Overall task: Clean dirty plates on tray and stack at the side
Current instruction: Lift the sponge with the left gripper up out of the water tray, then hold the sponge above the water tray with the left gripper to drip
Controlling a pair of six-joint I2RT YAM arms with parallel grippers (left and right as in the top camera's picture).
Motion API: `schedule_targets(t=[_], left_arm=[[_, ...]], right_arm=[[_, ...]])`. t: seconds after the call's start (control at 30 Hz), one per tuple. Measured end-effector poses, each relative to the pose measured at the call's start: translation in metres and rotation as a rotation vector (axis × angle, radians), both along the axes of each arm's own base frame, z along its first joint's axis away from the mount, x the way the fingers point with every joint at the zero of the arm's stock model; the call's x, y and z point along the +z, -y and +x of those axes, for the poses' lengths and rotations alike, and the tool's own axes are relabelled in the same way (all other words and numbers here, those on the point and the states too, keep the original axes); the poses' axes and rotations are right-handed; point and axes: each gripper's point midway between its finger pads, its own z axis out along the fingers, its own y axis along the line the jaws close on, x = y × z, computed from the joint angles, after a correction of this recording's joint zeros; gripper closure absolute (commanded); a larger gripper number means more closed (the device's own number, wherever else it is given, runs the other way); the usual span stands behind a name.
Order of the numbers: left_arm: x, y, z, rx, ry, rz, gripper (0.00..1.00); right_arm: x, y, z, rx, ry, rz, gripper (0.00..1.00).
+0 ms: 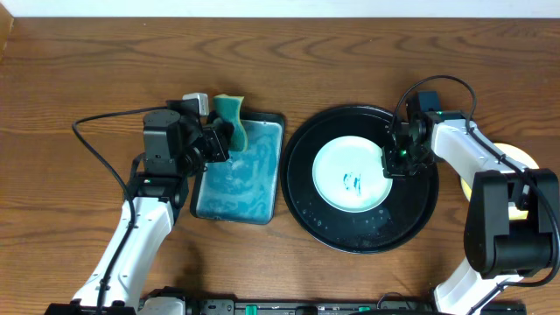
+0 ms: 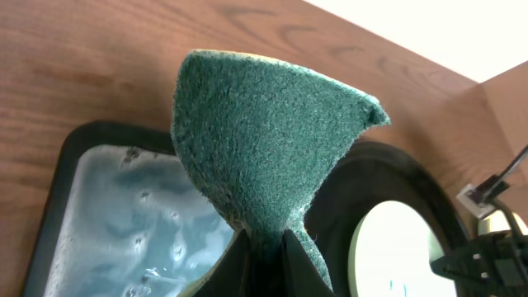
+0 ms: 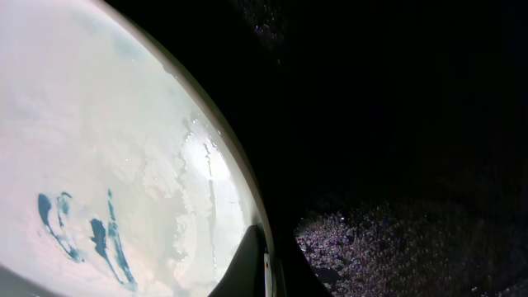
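A pale mint-white plate point(image 1: 346, 166) with teal scribble marks lies in the middle of the round black tray point(image 1: 302, 201). My right gripper point(image 1: 388, 162) is shut on the plate's right rim. In the right wrist view the fingers point(image 3: 266, 268) pinch the rim of the wet plate point(image 3: 107, 148) over the droplet-speckled tray point(image 3: 396, 124). My left gripper point(image 1: 219, 136) is shut on a green sponge point(image 1: 229, 114) and holds it over the basin's far end. The sponge point(image 2: 264, 140) fills the left wrist view above the fingers point(image 2: 264, 264). A yellow plate point(image 1: 523, 157) lies on the tabletop at the far right, partly hidden by my right arm.
A rectangular black-rimmed basin of blue soapy water point(image 1: 238, 175) stands left of the tray, close beside it; it also shows in the left wrist view point(image 2: 107, 214). Bare wood tabletop point(image 1: 87, 79) surrounds both. Cables loop near each arm.
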Motion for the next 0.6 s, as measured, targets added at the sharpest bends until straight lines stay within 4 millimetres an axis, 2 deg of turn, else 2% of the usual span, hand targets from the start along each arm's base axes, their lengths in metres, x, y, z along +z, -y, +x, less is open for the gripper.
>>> schedule_targets(t=[0.2,0.43,0.6], left_arm=[[0.008,0.003,0.001,0.0,0.015,-0.033,0.93],[0.036,0.002,-0.003,0.003,0.092,-0.042,0.93],[0.043,0.002,-0.005,0.002,0.113,-0.043,0.93]], right_arm=[[0.0,0.0,0.0,0.0,0.0,0.0,0.99],[0.0,0.0,0.0,0.0,0.0,-0.001,0.99],[0.0,0.0,0.0,0.0,0.0,-0.001,0.98]])
